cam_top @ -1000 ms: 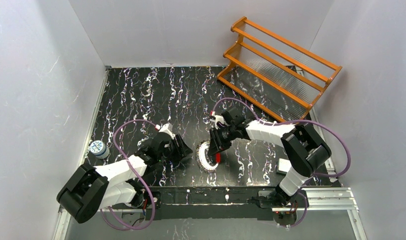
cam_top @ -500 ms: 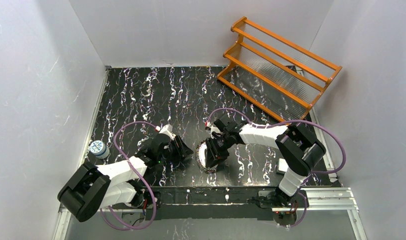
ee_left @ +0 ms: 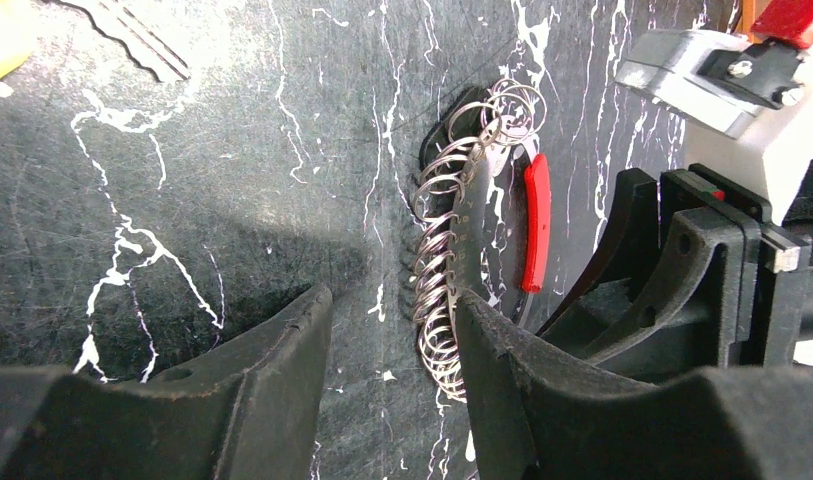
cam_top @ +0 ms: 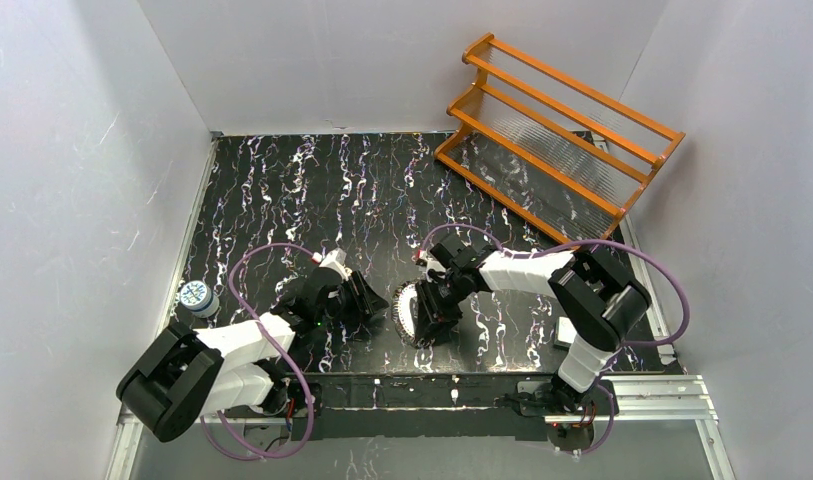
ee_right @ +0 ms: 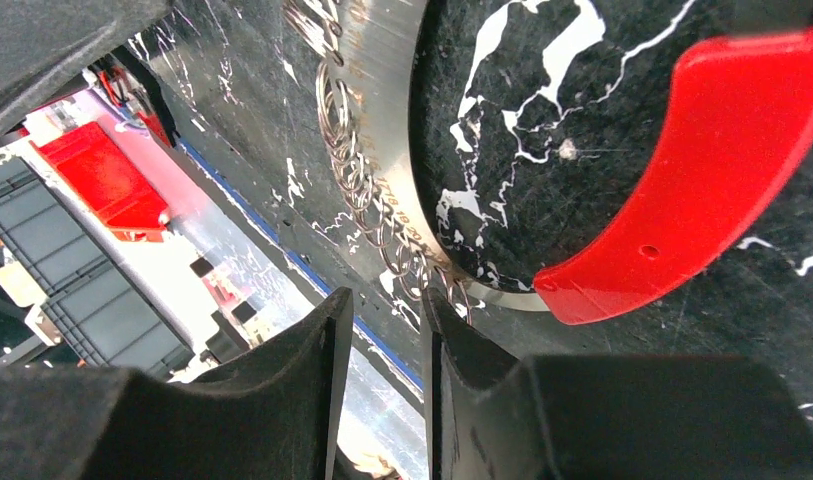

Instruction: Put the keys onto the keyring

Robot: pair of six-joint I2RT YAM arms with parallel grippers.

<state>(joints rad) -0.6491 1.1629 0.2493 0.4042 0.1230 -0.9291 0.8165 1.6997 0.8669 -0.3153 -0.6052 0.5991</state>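
While flat, keyring [ee_left: 440, 262] just beyond fingers [ee_left: 267, 385]

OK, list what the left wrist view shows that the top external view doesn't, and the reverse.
Only the left wrist view: the red section of the keyring and the small split rings strung along its band. Only the top external view: the orange rack at the far right, a small blue-and-white round container by the left wall, and both arms in full. Both: the keyring lying on the black marbled table, the left end effector beside it and the right end effector over its other side.
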